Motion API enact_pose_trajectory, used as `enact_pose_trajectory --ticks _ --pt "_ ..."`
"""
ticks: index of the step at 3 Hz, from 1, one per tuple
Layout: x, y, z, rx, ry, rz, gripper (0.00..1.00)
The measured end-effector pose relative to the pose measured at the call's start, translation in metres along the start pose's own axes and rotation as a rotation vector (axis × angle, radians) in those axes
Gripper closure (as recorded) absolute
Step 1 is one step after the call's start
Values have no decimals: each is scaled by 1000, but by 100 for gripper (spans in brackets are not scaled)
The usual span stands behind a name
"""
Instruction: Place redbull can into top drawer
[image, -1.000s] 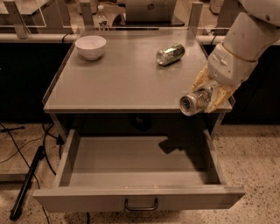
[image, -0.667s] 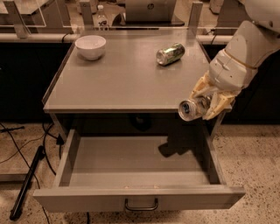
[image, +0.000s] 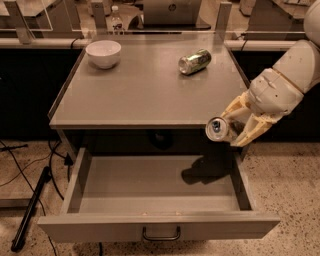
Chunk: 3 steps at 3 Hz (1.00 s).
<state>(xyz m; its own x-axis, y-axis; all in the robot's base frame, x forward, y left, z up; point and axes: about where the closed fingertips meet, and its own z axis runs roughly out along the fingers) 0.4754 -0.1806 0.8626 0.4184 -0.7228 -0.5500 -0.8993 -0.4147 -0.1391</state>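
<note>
Fingers (image: 252, 134) of the hand (image: 232, 130), pale yellow, are closed around the redbull can (image: 218, 129), one above it and one below, pinching its body. The hand sits in the air just off the front right corner of the tabletop (image: 145, 95), at about the level of the tabletop's front edge. Its white arm (image: 285, 85) runs away up toward the right.

The redbull can lies roughly on its side in this grip, its silver top turned toward the camera and a little to the left. Most of its body is hidden behind the fingers. It hangs over the right part of the drawer (image: 160, 224), clear of the drawer floor, and a dark shadow (image: 207, 171) falls on that floor beneath it.

The drawer is pulled out wide below the tabletop's front edge, its grey floor and side walls open to view. A dark bar handle (image: 161, 233) sits at the centre of its front panel.

On the tabletop, a green can (image: 195, 61) lies on its side near the back right corner, well apart from the hand. A white bowl (image: 103, 52) stands upright near the back left corner. Beyond the back edge stand a clear bottle (image: 115, 20) and a laptop (image: 170, 10). Dark cables (image: 25, 165) trail over the speckled floor to the left of the drawer.
</note>
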Motion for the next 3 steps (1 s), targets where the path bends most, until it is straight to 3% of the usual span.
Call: enact_pose_trajectory --ticks 1,2,3 --pt "-20 5 6 83 -217 132 100" --pt "-34 3 9 148 -287 321 100" --pt "-34 0 10 144 -288 336 100"
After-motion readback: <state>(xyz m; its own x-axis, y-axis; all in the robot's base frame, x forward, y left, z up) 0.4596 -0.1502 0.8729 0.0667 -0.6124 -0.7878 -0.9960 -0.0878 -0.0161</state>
